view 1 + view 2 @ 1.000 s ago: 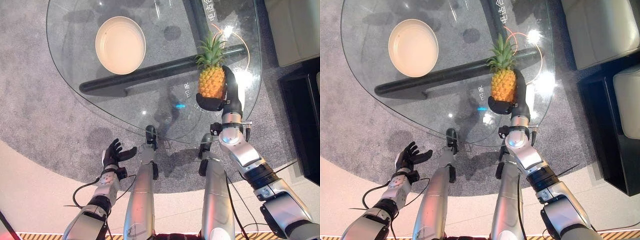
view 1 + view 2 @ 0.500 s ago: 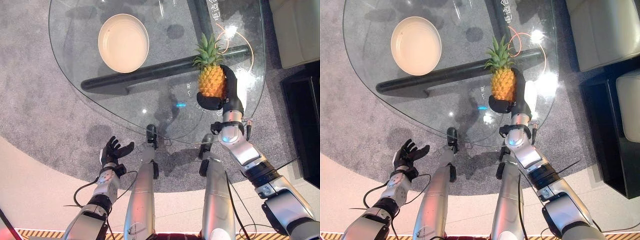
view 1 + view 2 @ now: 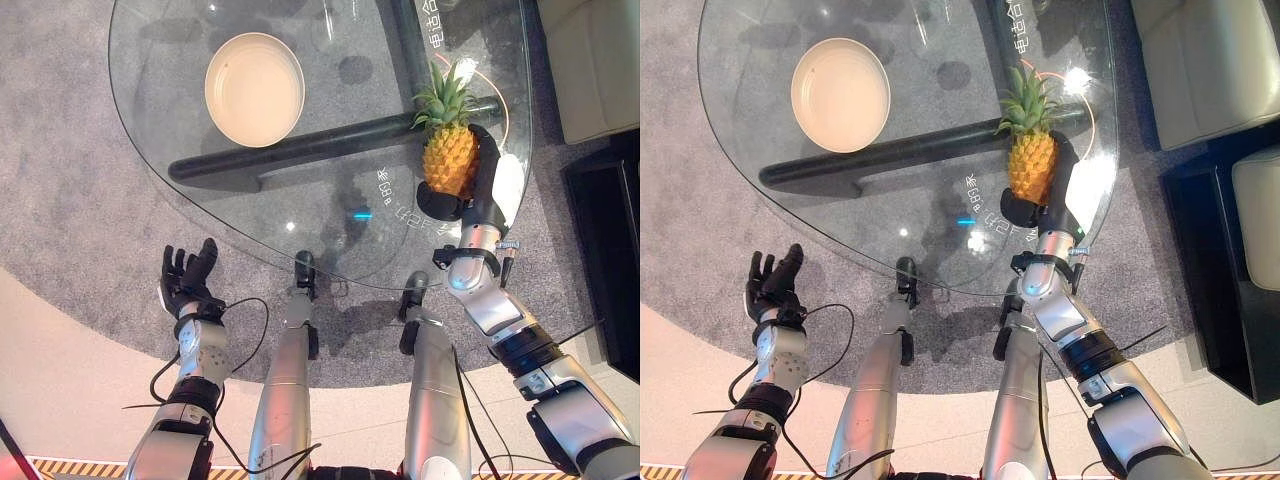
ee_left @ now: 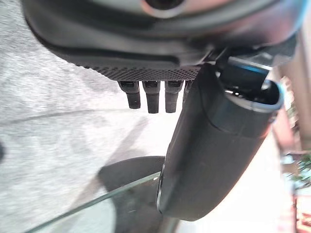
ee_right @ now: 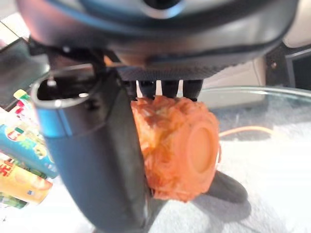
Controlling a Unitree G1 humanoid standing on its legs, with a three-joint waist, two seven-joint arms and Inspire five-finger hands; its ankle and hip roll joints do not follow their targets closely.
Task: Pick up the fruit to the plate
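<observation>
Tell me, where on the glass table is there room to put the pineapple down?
The plate is bare inside. The glass table is also free between the plate and the pineapple, and along its near edge. It is tight only at the right edge, where the right hand grips the pineapple. The left hand hangs open, off the table.

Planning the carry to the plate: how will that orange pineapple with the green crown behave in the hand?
The orange pineapple with the green crown looks rigid and bumpy, so the right hand curled round it probably won't slip. It is tall with a leafy top, so it may tip when set on the cream round plate.
</observation>
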